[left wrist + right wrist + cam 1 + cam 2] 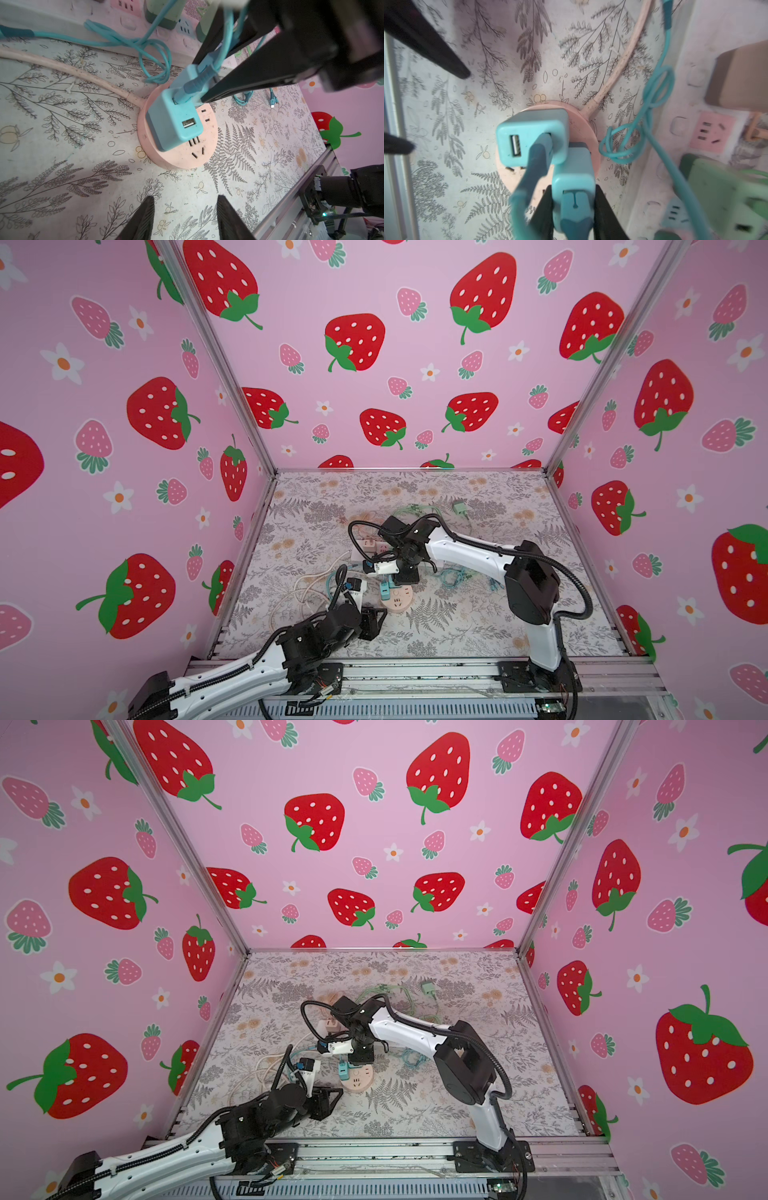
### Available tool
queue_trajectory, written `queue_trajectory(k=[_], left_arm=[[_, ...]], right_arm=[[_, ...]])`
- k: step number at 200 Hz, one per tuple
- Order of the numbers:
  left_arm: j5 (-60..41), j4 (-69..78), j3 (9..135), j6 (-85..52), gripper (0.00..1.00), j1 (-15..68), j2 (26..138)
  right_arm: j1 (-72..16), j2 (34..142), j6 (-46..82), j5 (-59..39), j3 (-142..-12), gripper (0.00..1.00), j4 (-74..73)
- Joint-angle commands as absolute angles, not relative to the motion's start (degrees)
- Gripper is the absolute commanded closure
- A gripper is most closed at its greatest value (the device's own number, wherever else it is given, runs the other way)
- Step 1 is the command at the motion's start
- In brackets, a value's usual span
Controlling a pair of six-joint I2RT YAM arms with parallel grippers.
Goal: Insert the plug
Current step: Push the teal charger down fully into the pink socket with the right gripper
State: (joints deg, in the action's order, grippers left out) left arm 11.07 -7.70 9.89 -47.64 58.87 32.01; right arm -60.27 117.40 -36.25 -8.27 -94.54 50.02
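Right gripper (573,187) is clamping the teal plug (572,166) over the round pink socket (182,153), tight beside the neighbouring charger (529,135). Left gripper (186,198) is idling apart nearby, holding nothing. Risk: neighbour crowding the plug, prongs tilting off-slot, unbraced socket sliding.

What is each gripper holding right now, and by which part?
The right gripper is shut on a teal charger, pinching its two opposite sides, over the round pink socket. The left gripper is open and holds nothing.
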Motion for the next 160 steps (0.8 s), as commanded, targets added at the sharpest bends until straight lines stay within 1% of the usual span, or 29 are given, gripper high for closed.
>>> queue_trajectory(k=[1,56,85,160], left_arm=[[10.6,-9.0,10.9,-46.2,0.49,58.7,31.6],[9.7,-8.8,11.3,-44.9,0.48,58.7,30.9],[9.8,-9.1,11.6,-44.4,0.48,58.7,31.2],[9.3,-11.0,13.6,-43.0,0.47,58.8,31.2]], right_arm=[[-60.6,124.7,-37.4,-3.4,-89.8,0.89,55.0],[-60.7,126.0,-36.6,-2.5,-88.8,0.89,53.8],[-60.7,124.6,-35.7,-4.1,-88.4,0.89,52.5],[-60.6,117.9,-33.5,-9.1,-88.8,0.78,50.5]])
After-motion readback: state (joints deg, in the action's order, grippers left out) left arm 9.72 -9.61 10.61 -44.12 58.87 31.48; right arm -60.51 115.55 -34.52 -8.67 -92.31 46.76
